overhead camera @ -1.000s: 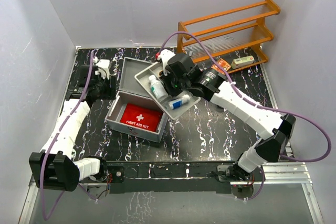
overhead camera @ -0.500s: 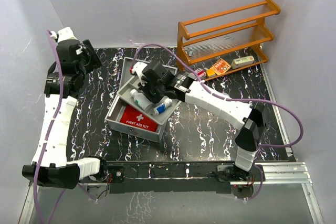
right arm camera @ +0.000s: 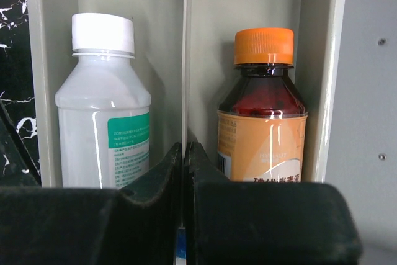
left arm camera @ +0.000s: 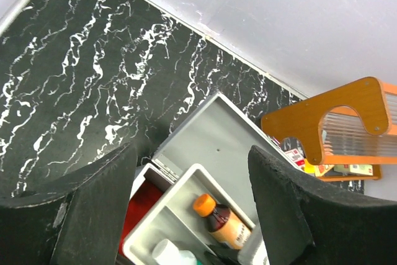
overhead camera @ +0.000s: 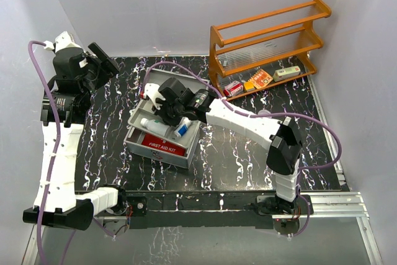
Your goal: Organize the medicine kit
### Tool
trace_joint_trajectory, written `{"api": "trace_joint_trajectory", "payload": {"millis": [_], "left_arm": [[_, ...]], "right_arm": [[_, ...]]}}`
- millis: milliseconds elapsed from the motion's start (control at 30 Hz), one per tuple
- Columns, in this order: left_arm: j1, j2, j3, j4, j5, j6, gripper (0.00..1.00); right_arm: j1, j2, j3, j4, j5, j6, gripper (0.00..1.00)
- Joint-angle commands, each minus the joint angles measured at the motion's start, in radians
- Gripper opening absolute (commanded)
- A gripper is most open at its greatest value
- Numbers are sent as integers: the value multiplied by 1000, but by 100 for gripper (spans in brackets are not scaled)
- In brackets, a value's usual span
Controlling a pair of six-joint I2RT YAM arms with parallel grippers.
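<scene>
The medicine kit (overhead camera: 180, 160), a grey metal case, stands with its lid (left arm camera: 217, 134) swung back and a red FIRST AID KIT pouch (overhead camera: 160, 144) inside. My right gripper (overhead camera: 167, 102) is shut on the middle divider (right arm camera: 185, 60) of a shallow grey tray (overhead camera: 144, 116), held over the case's opening. In the tray lie a white bottle (right arm camera: 102, 103) and a brown bottle with an orange cap (right arm camera: 263, 110). The left gripper (overhead camera: 99, 60) hangs open and empty, high at the back left. Its wrist view looks down past its fingers (left arm camera: 93, 197) on the tray (left arm camera: 186, 181).
A wooden rack (overhead camera: 267, 41) stands at the back right; on its lowest shelf lie a red box (overhead camera: 234, 87), an orange packet (overhead camera: 260, 79) and a white box (overhead camera: 287, 73). White walls close in the left, back and right of the black marbled table (overhead camera: 236, 147).
The right arm has carried the tray left and down over the open case. The left arm has lifted from beside the case to high at the back left, its jaws a little wider.
</scene>
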Motion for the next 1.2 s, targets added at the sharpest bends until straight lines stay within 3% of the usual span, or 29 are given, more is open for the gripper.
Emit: {"api": "trace_joint_trajectory", "payload": {"millis": [0, 500, 1167], "left_arm": [[-1, -10, 22, 10, 61, -32, 71], [-11, 35, 13, 47, 59, -3, 72], [-42, 38, 0, 48, 34, 38, 76]], "right_arm": [[-1, -4, 46, 170, -57, -65, 0], [-1, 20, -53, 291, -92, -74, 0], [-1, 115, -16, 199, -110, -77, 0]]}}
